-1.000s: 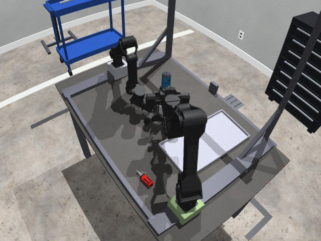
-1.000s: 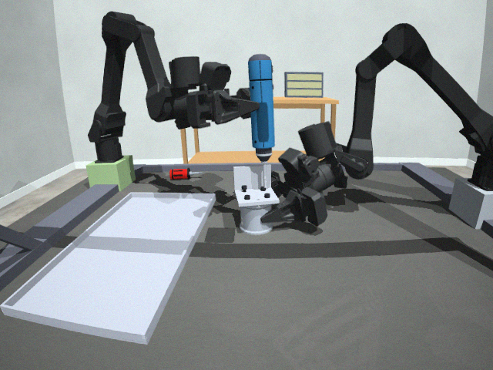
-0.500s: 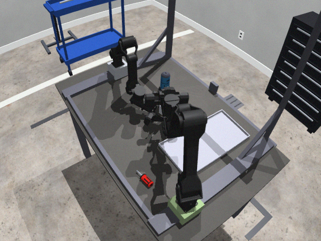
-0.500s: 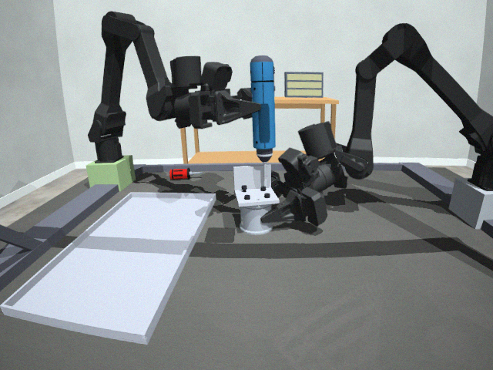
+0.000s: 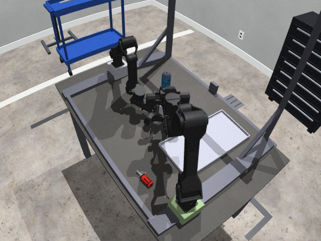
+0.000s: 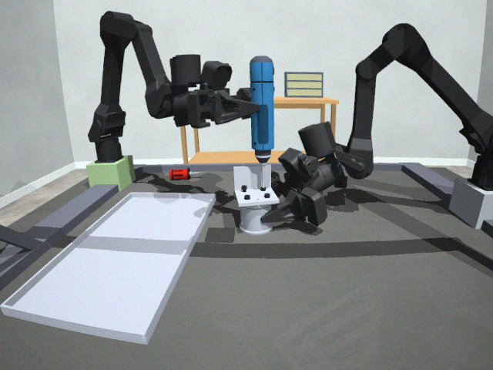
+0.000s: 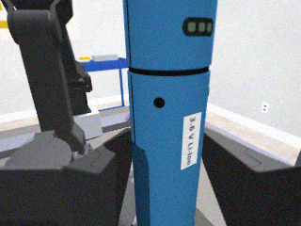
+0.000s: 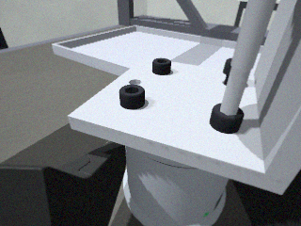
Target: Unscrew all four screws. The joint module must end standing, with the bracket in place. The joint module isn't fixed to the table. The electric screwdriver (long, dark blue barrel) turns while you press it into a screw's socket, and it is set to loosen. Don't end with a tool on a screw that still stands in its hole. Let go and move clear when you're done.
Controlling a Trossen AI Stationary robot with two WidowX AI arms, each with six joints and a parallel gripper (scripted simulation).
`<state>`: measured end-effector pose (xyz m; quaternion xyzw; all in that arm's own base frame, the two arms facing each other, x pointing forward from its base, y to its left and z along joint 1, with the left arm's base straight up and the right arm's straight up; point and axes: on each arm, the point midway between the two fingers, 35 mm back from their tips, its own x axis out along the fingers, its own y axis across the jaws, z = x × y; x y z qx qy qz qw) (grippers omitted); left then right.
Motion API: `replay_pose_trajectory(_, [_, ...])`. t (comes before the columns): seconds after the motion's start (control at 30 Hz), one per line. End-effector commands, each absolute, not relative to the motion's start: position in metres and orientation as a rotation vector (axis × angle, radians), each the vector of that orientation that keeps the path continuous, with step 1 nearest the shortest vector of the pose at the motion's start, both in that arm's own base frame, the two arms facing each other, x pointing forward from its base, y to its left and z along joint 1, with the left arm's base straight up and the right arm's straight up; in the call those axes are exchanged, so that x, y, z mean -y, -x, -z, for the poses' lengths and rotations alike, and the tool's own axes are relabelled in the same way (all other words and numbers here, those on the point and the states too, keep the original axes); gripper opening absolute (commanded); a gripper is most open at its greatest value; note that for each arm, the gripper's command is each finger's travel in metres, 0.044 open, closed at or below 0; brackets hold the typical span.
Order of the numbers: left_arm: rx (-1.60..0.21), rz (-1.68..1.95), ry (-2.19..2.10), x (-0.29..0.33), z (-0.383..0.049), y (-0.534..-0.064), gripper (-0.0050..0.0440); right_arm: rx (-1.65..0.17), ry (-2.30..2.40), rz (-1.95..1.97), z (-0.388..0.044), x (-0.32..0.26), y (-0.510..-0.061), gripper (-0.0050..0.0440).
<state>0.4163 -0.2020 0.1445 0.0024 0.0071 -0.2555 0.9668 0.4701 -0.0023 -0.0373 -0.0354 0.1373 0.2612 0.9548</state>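
The left gripper [image 5: 167, 89] [image 6: 257, 107] [image 7: 166, 134] is closed on the upright screwdriver [image 5: 166, 80] [image 6: 262, 119] [image 7: 169, 94] [image 8: 246, 52], its bit in a screw [image 6: 263, 189] [image 8: 227, 120] beside the bracket's [image 6: 257, 203] [image 8: 179, 113] upright wall, while the right gripper [image 6: 267, 206] [image 8: 176, 145] clasps the standing module [image 6: 254, 220] [image 8: 174, 188] below the bracket.

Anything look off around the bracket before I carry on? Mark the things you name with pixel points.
Nothing looks askew: the bracket [image 6: 243, 199] [image 8: 188, 113] sits level on the upright joint module [image 6: 254, 219] [image 8: 169, 188], and the screwdriver's bit [image 6: 263, 175] [image 8: 242, 61] meets one screw [image 6: 263, 189] [image 8: 226, 121].
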Motion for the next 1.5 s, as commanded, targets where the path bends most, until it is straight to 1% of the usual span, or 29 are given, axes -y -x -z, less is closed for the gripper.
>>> replay_pose_trajectory(0.0, [-0.030,0.518,-0.006,0.201,-0.139,-0.416,0.0162,-0.248,0.086,-0.529,0.025,0.004,-0.475,0.0241])
replay_pose_trajectory(1.47, [-0.006,0.518,-0.002,0.202,-0.150,-0.417,0.0162,-0.248,0.086,-0.529,0.025,0.004,-0.475,0.0241])
